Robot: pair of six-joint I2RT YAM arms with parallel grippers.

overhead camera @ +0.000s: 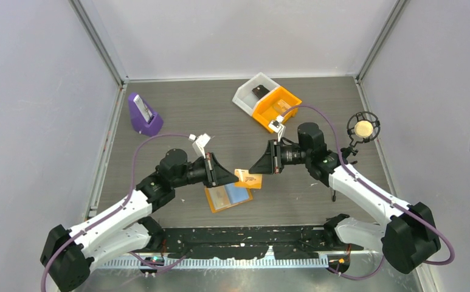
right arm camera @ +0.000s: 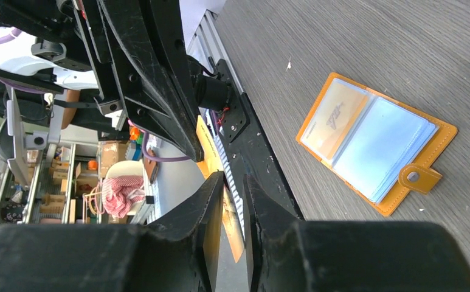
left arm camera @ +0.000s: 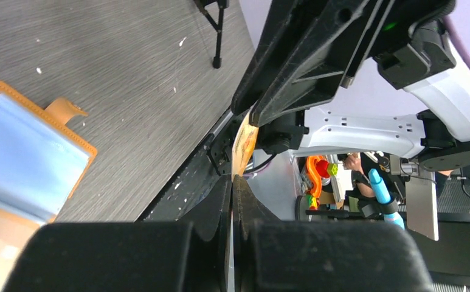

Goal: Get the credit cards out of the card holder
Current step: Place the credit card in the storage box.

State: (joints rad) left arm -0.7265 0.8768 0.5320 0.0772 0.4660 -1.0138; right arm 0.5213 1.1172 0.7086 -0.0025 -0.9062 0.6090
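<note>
The card holder (overhead camera: 228,196) is a flat orange wallet lying opened like a book on the grey surface (overhead camera: 190,109), near the front middle. Its light blue clear sleeves face up, a closing tab with a small stud (right arm camera: 412,177) sticks out from one edge, and one pocket shows a tan-orange card (right arm camera: 332,118) still tucked inside. A second orange credit card (overhead camera: 248,179) is off the surface just beside the holder's far edge, pinched at one end in the closed left end effector (left arm camera: 233,182).
</note>
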